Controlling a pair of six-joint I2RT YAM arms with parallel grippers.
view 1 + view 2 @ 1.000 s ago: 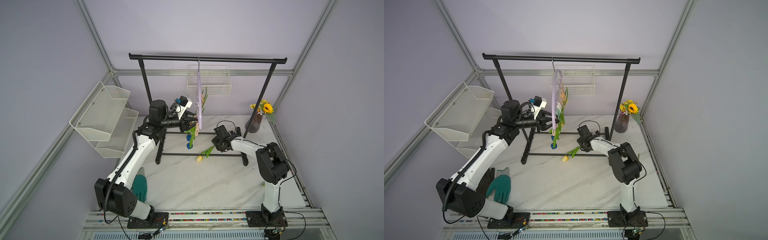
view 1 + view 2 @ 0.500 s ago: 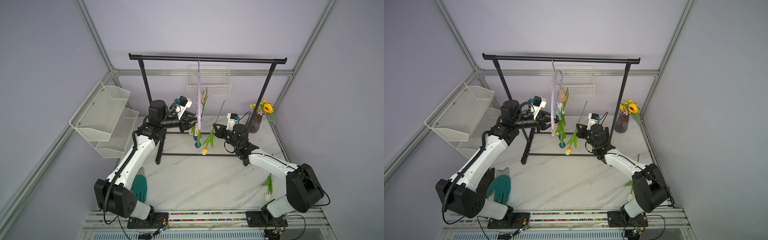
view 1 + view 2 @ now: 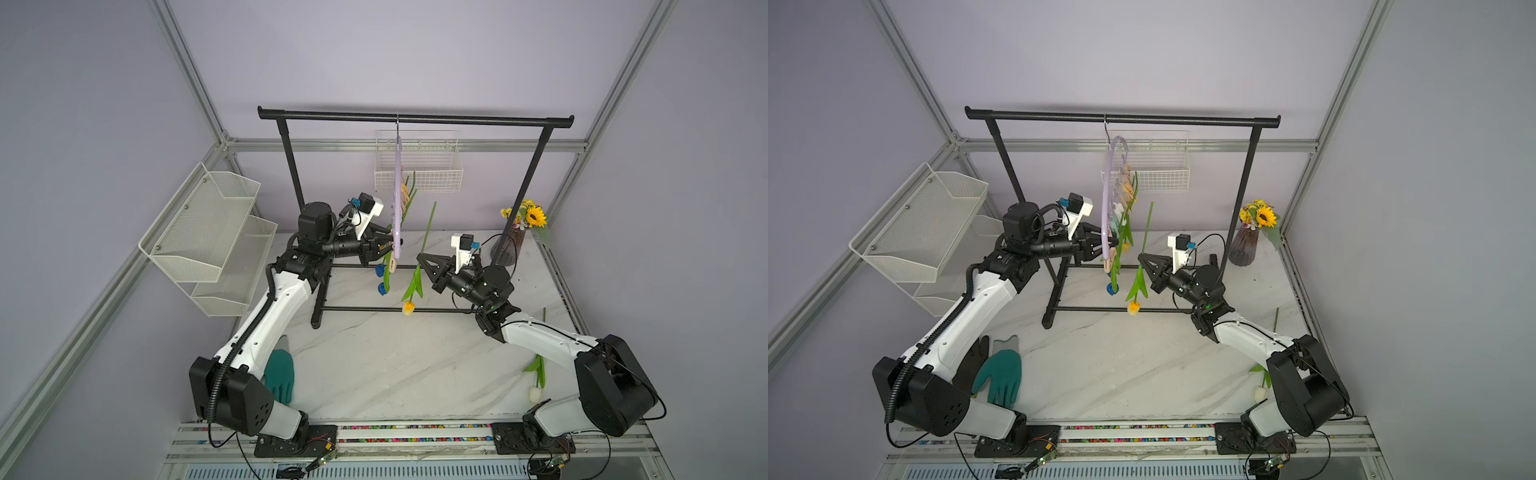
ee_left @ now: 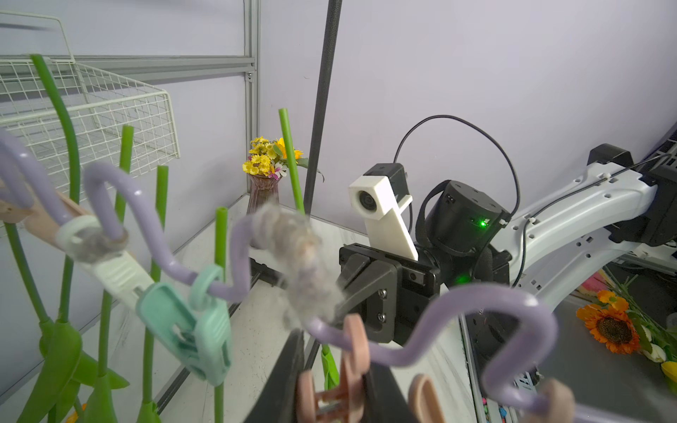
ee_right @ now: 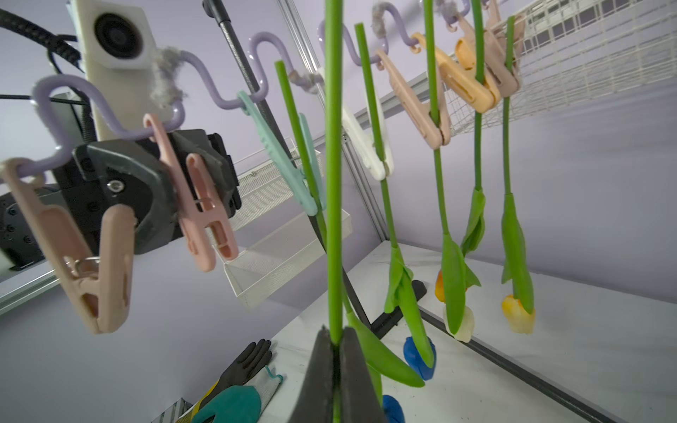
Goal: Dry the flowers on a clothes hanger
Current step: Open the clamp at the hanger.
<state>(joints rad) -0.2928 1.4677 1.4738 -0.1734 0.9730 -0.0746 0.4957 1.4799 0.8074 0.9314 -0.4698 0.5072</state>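
lilac hanger (image 4: pixel 491 293), grn stems (image 5: pixel 334 183), pink pegs (image 5: pixel 216 238)

white tulip (image 3: pixel 535 393) — partly behind right arm (image 3: pixel 548 345) | pink clothespin (image 4: pixel 350 348) — blurred, cut by edge

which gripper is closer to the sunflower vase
Right. The right gripper, shut on a tulip stem, sits between the hanger and the vase; the left gripper is on the hanger's far side, gripping a pink clothespin.
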